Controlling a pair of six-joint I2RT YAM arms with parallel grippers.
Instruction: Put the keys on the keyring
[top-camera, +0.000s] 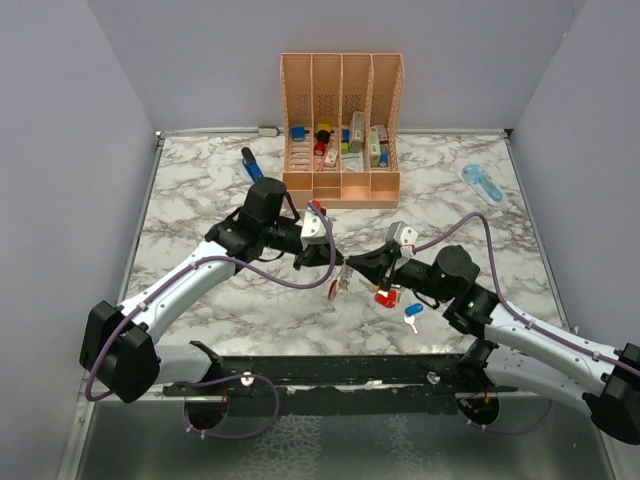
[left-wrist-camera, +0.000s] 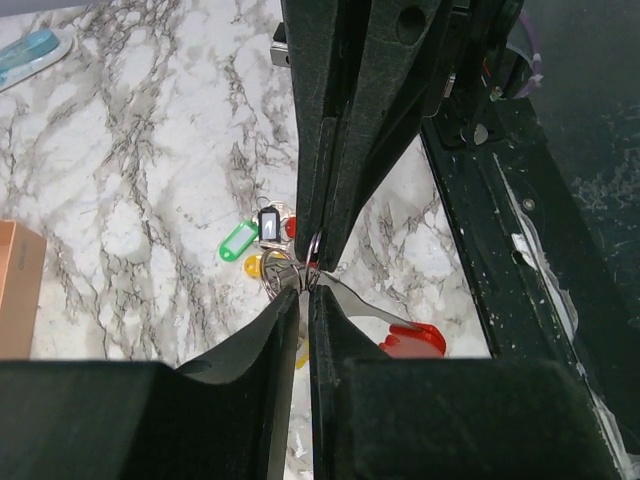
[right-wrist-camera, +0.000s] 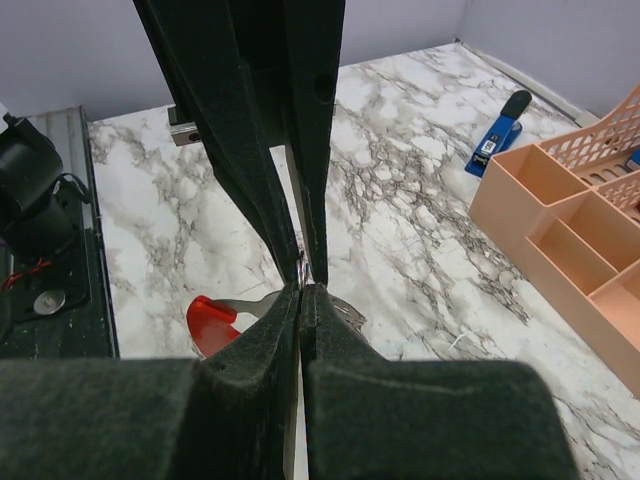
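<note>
My left gripper (top-camera: 335, 262) and right gripper (top-camera: 352, 268) meet tip to tip above the table's near middle. Both are shut on the thin silvery keyring (left-wrist-camera: 283, 268), which also shows in the right wrist view (right-wrist-camera: 304, 268). A red-headed key (left-wrist-camera: 414, 340) hangs down from where the tips meet; it also shows in the top view (top-camera: 334, 291) and the right wrist view (right-wrist-camera: 212, 320). Below, a green tag (left-wrist-camera: 238, 241), a yellow tag (left-wrist-camera: 254, 266) and a black-and-white tag (left-wrist-camera: 268, 225) lie on the marble. A red key (top-camera: 385, 298) and a blue-white key (top-camera: 412, 316) lie by the right arm.
The orange slotted rack (top-camera: 342, 130) stands at the back and holds several small coloured items. A dark-blue pen-shaped tool (top-camera: 252, 165) lies left of it. A pale-blue gadget (top-camera: 482, 183) lies at the back right. A black rail (top-camera: 330, 372) runs along the near edge.
</note>
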